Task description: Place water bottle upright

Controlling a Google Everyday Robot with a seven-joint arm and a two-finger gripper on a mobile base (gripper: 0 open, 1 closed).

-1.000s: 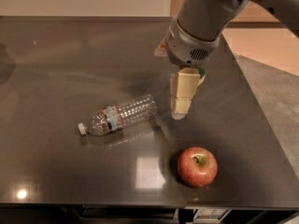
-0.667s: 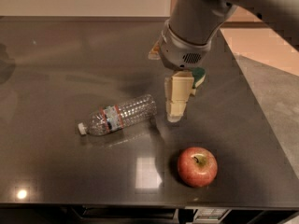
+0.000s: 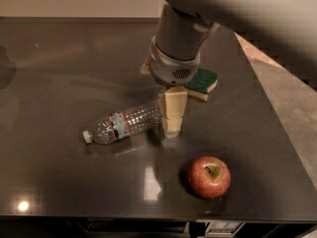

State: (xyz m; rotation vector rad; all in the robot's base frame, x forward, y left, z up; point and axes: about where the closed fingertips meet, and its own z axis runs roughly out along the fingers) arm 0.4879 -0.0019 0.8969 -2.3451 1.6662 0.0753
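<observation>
Surface: dark, glossy table top (image 3: 59, 73), pale wall strip along its far edge, grey-tan floor off to the right.
Water bottle (image 3: 124, 124): lying on its side near the middle of the table, white cap pointing left, base pointing right and slightly away from the camera. Clear ribbed body, with the red-edged label band close to the cap end.
Gripper (image 3: 172, 128): cream-coloured, pointing straight down from the grey wrist, its tip low over the table just beside the bottle's base end. Cannot tell whether it touches the bottle.
Gripper opening: it is spread fully open. Nothing is seen pinched in it.
Arm (image 3: 233, 14): a large grey link comes in from the upper right and fills the top of the view.
Apple (image 3: 209, 176): red, stem up, on the table nearer the camera and right of the gripper, well apart from the bottle.
Sponge (image 3: 204, 82): green top, yellow underside, flat on the table behind the wrist.
</observation>
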